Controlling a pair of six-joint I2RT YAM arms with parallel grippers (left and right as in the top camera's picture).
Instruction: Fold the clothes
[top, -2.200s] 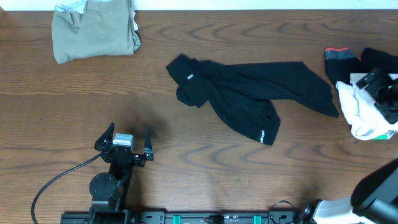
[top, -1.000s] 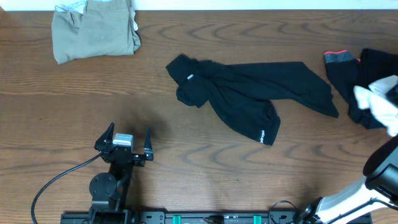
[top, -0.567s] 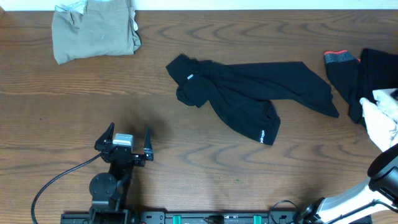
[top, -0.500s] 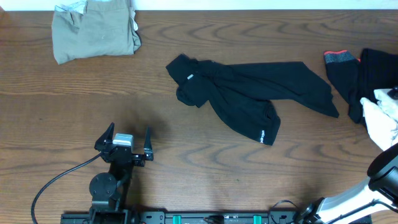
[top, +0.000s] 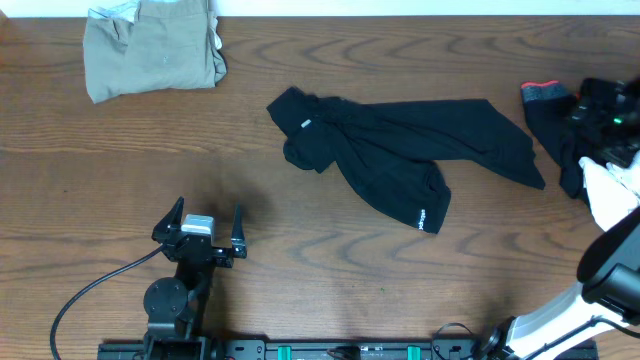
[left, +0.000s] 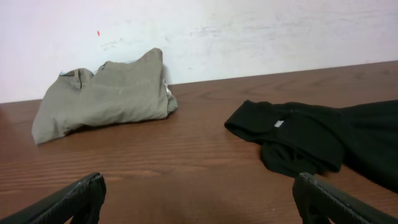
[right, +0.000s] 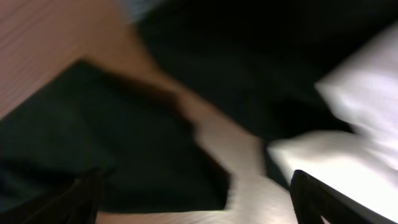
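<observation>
Your black garment (top: 400, 150) lies crumpled mid-worktop (top: 300, 270): brown wood, white wall (left: 261, 31) behind. Khaki garment (top: 150, 50) is far left. Your left gripper (top: 209, 212) is well apart from the black one, jaws wide, empty. Your right gripper (top: 598, 108) is over the dark garment beside the white one, jaws apart.

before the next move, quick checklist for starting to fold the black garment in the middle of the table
1. Left hand open and empty: ok.
2. Right hand open, nothing between its fingers: ok, wrist view blurred.
3. Black garment spread flat: not ok, it lies crumpled.
4. Black garment apart from the khaki garment: ok.
5. White garment fully on the table: cannot tell, it reaches the frame edge.
</observation>
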